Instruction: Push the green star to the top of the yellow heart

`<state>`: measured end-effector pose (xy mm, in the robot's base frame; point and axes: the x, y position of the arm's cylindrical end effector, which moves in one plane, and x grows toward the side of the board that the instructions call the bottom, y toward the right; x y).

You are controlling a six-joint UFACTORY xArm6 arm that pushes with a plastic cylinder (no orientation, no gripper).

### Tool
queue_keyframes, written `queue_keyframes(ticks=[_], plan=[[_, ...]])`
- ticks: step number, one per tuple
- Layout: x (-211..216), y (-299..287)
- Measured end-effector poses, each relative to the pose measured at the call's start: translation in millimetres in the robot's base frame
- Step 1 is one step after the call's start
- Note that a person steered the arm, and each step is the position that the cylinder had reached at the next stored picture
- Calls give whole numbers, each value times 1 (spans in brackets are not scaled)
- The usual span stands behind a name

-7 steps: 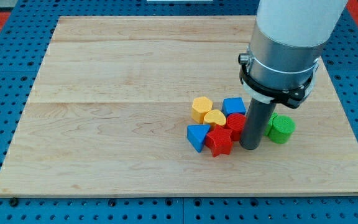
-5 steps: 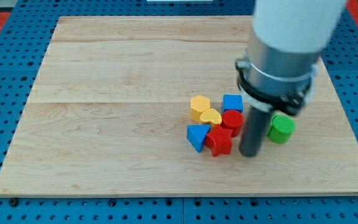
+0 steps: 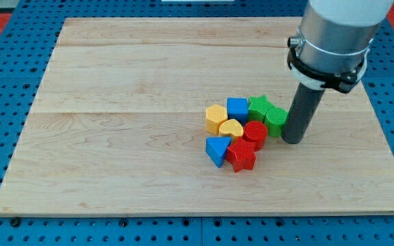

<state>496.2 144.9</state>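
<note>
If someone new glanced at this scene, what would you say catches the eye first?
Probably the tight cluster of coloured blocks right of the board's centre, with the yellow heart in its middle. Next, the big arm at the view's top right: my tip stands just right of the cluster, beside a green block next to the green star.

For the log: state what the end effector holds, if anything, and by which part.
Nothing is held; I have no gripper. My tip rests on the board, right beside the green cylinder, at the cluster's right edge; contact cannot be told.

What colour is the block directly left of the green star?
Blue: the blue block touches the green star, seen in the camera view.
</note>
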Motion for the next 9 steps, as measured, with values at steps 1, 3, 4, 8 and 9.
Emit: queue_keyframes(ticks=[1,3,4,8,9], plan=[[-9,3],[-49,28],[-80,26],[-44,-59],[-59,-42]])
